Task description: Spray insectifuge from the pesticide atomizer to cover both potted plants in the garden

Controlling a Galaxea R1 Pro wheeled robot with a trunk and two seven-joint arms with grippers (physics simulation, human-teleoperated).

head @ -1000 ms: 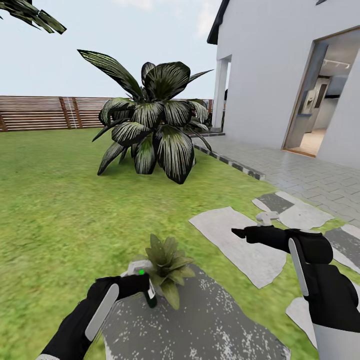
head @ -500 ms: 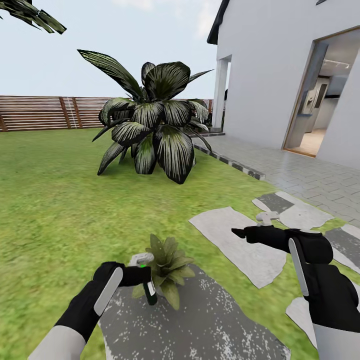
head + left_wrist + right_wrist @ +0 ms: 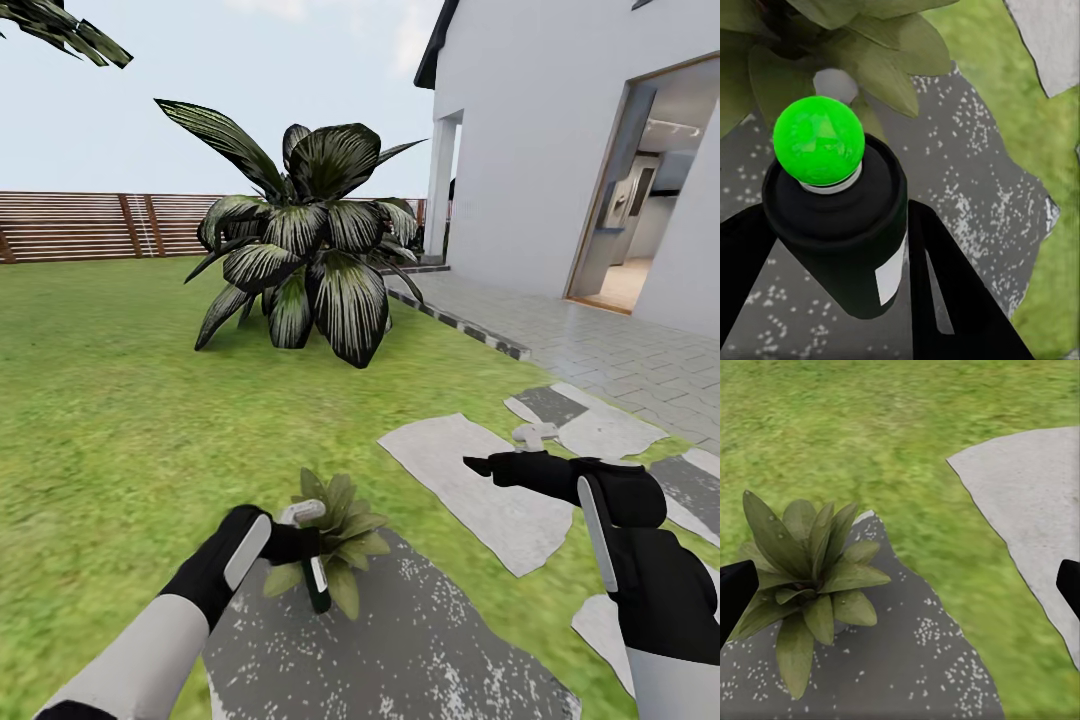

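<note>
My left gripper (image 3: 303,545) is shut on the pesticide atomizer (image 3: 318,592), a dark green bottle with a bright green top, held tilted right against a potted plant (image 3: 338,522). This small rosette of pointed green leaves stands on a dark speckled slab (image 3: 420,640). In the left wrist view the atomizer (image 3: 840,240) shows a bright green cap and a white label, with the plant's leaves (image 3: 881,67) just beyond it. My right gripper (image 3: 482,465) hangs open over the lawn, right of the plant. Nothing sits between its spread fingers (image 3: 735,596). The second potted plant is out of view.
A large dark broad-leaved plant (image 3: 300,260) grows on the lawn ahead. Pale stepping slabs (image 3: 470,485) lie to the right, then grey paving (image 3: 600,350) and a white house with an open doorway (image 3: 640,200). A brown slat fence (image 3: 90,225) closes the back left.
My left gripper has carried the atomizer to the right, up against the potted plant's leaves. The right arm has stayed still.
</note>
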